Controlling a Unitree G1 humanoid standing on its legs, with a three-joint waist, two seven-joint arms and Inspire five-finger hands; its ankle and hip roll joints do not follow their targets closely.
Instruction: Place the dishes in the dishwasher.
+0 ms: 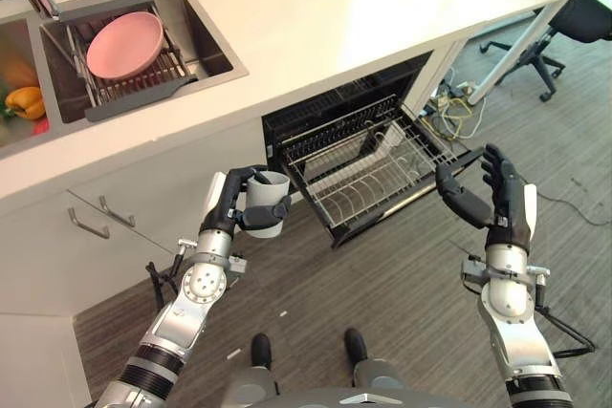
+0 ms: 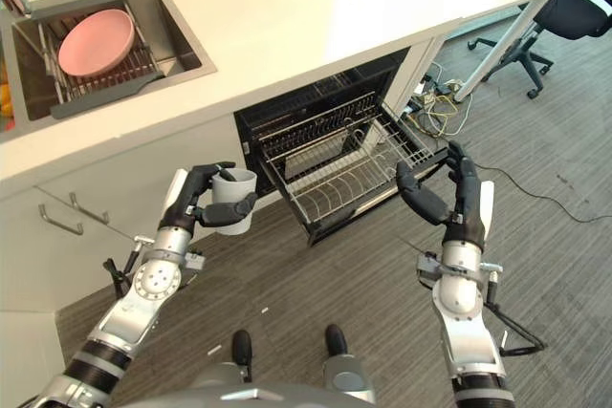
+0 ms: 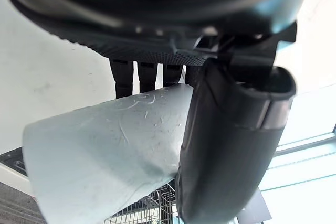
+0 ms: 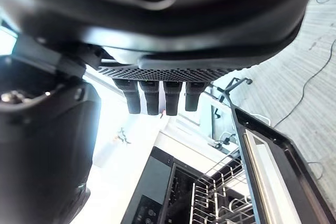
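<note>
The robot's left hand (image 1: pixel 234 205) has its fingers curled round a grey cup (image 1: pixel 268 204), held upright just left of the pulled-out dishwasher rack (image 1: pixel 368 174). The right hand (image 1: pixel 488 200) waits open and empty near the rack's right corner. To do it well, I think, the cup should travel over the rack's front edge, turn mouth down, and settle between the wires before release.

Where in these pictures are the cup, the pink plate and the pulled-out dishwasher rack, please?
cup (image 1: pixel 267 205), left eye view, on its pale side wall, held by the left hand (image 1: pixel 232 200).
pink plate (image 1: pixel 124 45), left eye view, on its middle, in the sink.
rack (image 2: pixel 337 185), right eye view, on its wire floor.
</note>
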